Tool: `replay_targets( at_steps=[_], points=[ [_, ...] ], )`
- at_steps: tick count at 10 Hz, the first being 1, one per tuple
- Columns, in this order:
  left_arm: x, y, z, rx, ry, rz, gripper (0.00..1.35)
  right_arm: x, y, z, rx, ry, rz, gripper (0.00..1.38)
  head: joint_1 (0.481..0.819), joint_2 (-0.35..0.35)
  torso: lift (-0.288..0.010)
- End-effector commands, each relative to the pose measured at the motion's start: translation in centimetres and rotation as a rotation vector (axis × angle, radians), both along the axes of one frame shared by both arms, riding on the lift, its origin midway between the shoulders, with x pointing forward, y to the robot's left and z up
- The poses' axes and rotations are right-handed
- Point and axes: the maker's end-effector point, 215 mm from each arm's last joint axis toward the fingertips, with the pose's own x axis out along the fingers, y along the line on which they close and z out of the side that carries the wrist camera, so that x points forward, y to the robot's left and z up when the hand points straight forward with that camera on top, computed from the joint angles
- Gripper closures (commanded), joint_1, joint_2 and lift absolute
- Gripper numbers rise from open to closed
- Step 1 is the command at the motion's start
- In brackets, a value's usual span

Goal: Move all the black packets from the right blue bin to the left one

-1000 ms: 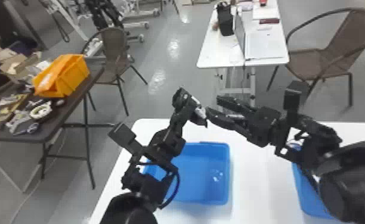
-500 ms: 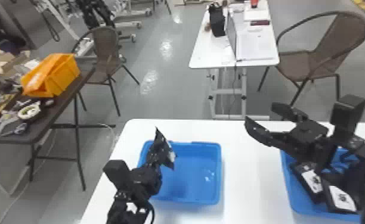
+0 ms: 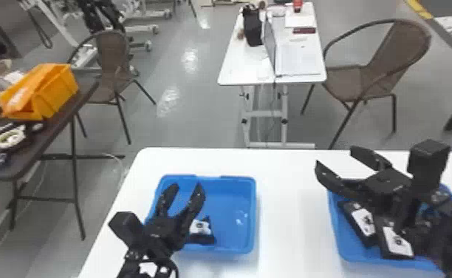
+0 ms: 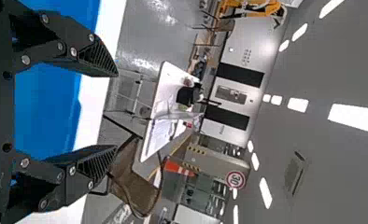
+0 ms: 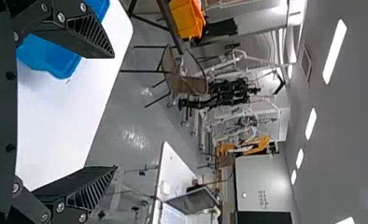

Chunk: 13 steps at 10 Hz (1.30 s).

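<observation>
On the left is a dark table (image 3: 37,148) with an orange bin (image 3: 57,88) and a round roll of tape (image 3: 9,139) on it. A brown chair (image 3: 111,55) is just behind it.

Next comes the white worktop (image 3: 291,214). On its left part sits the left blue bin (image 3: 234,207). The left gripper (image 3: 186,186) is over this bin. Its jaws are spread wide, with nothing pinched in them, and the left wrist view shows blue between them. One black packet (image 3: 204,237) with a white label is in this bin, just beside the gripper and partly hidden by it. I can't tell if they touch.

Farther back, in the middle, a white table (image 3: 236,70) holds a black bag (image 3: 253,27), an open laptop (image 3: 269,44) and something red (image 3: 297,5).

To the right, the right gripper (image 3: 335,155) is up high, pointing past the far left corner of the right blue bin (image 3: 338,225). Its jaws are wide apart too, and they hold nothing. Under its arm, in that bin, are two black packets with white labels, one (image 3: 363,223) on the left and one (image 3: 397,243) on the right. The arm hides some of the bin. Behind is another brown chair (image 3: 402,44).
</observation>
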Motion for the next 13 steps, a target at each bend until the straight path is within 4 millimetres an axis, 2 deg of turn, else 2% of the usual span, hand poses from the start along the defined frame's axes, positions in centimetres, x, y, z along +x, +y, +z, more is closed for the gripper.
replay_targets(
  at_steps=[1,2,3,4,5,8,9,11,13],
  points=[
    [0.8,0.0,4.0,0.038,-0.055,-0.011,0.19,-0.1,-3.7,-2.3,-0.027,0.039,-0.065,0.19,0.695,0.145,0.000],
    [1.3,0.5,7.4,0.105,-0.112,-0.010,0.18,-0.1,-6.6,-4.1,-0.064,0.079,-0.125,0.19,0.695,0.132,0.000],
    [1.6,0.8,10.2,0.124,-0.168,-0.003,0.19,-0.3,-8.7,-5.9,-0.101,0.112,-0.162,0.19,0.695,0.099,0.000],
    [1.6,1.4,11.7,0.126,-0.197,0.009,0.19,-0.5,-10.2,-7.8,-0.131,0.148,-0.188,0.19,0.695,0.073,0.000],
    [1.6,2.0,12.4,0.121,-0.207,0.019,0.19,-1.3,-11.3,-10.5,-0.137,0.214,-0.211,0.19,0.695,0.056,0.000],
    [1.1,2.3,12.4,0.141,-0.208,0.023,0.19,-4.0,-13.9,-17.1,-0.123,0.399,-0.298,0.18,0.695,0.030,0.000],
    [0.8,2.7,12.1,0.153,-0.203,0.029,0.19,-4.6,-14.4,-18.7,-0.121,0.434,-0.319,0.18,0.695,0.021,0.000],
    [0.6,3.0,12.0,0.156,-0.201,0.035,0.19,-5.4,-15.2,-20.7,-0.092,0.486,-0.380,0.18,0.695,0.011,0.000],
    [0.6,2.9,12.0,0.152,-0.200,0.034,0.19,-5.0,-15.4,-21.9,-0.084,0.519,-0.394,0.18,0.695,0.008,0.000]
  ],
)
